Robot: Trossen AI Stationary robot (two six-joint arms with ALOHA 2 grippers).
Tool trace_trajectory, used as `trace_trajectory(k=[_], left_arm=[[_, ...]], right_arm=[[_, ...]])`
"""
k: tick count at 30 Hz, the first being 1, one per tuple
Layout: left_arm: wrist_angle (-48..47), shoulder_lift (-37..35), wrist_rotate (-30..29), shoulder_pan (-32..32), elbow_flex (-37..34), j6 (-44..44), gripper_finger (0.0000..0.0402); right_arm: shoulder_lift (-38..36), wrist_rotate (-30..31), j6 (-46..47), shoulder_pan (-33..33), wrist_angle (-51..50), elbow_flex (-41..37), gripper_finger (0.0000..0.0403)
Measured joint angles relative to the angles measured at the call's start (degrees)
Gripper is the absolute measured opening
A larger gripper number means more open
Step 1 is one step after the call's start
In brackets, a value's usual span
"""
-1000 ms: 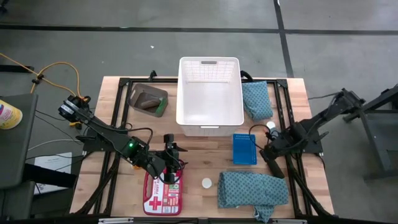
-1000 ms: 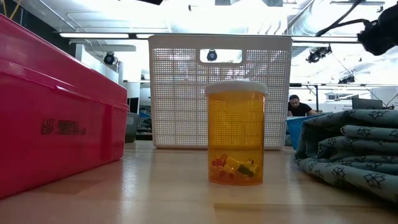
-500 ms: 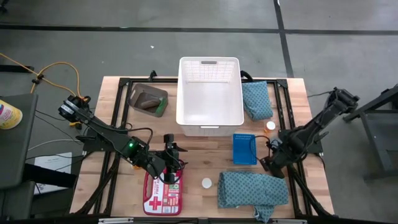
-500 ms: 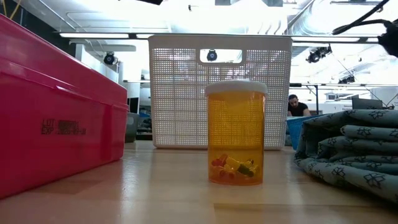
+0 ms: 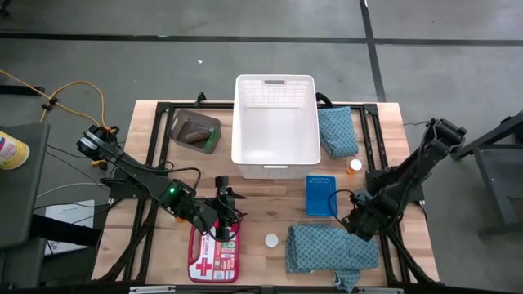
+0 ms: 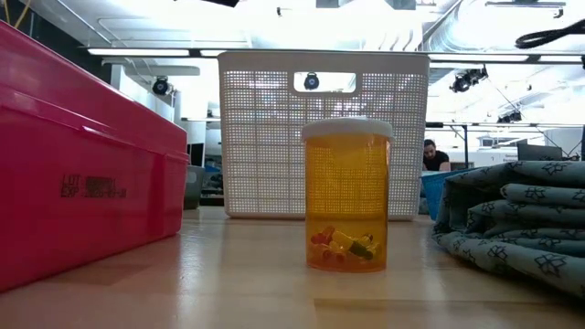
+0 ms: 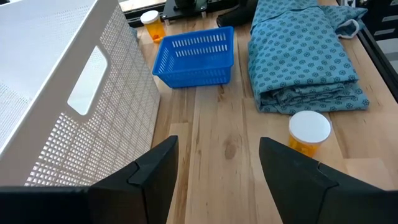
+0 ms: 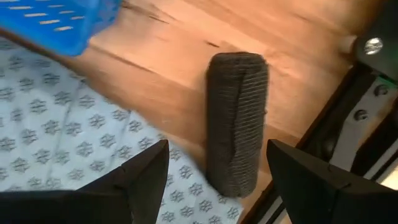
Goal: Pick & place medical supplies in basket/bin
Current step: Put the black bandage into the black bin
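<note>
At your far left on the counter [image 5: 155, 253] sits the small dark bin [image 5: 194, 130], holding a brown roll and a green piece. Your left gripper [image 5: 222, 229] hovers over the red first-aid case [image 5: 214, 254], fingers parted with nothing between them; it has not moved in the last second. The white latticed basket [image 5: 275, 124] stands at the middle back. In front of it an orange bottle [image 5: 270, 240] with a white cap stands upright, between the red case and the large folded teal cloth [image 5: 331, 249]. The blue tray [image 5: 321, 195] lies just behind that cloth, and a second teal cloth [image 5: 337, 131] rests beside the basket's right wall. Your right gripper [image 5: 353, 224] has swung forward from beside the blue tray and now hangs at the big cloth's right rear corner. Its fingers stand wide and empty over a dark grey roll [image 8: 236, 122] lying on the wood beside the cloth's edge. Another small orange bottle [image 5: 355, 165] stands behind the right arm.
</note>
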Motion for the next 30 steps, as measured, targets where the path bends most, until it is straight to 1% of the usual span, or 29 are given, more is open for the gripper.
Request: trace_trajectory(k=[11,24,30], left_arm=[[0.1,0.0,0.0,0.0,0.0,0.0,0.0215],[0.1,0.0,0.0,0.0,0.0,0.0,0.0215],[0.1,0.0,0.0,0.0,0.0,0.0,0.0215]], right_arm=[[3.2,-0.4,0.0,0.0,1.0,0.0,0.0258],[6.1,0.3,0.9,2.7,1.8,0.0,0.0258],[8.3,2.4,1.6,4.0,2.4,0.0,0.0258]])
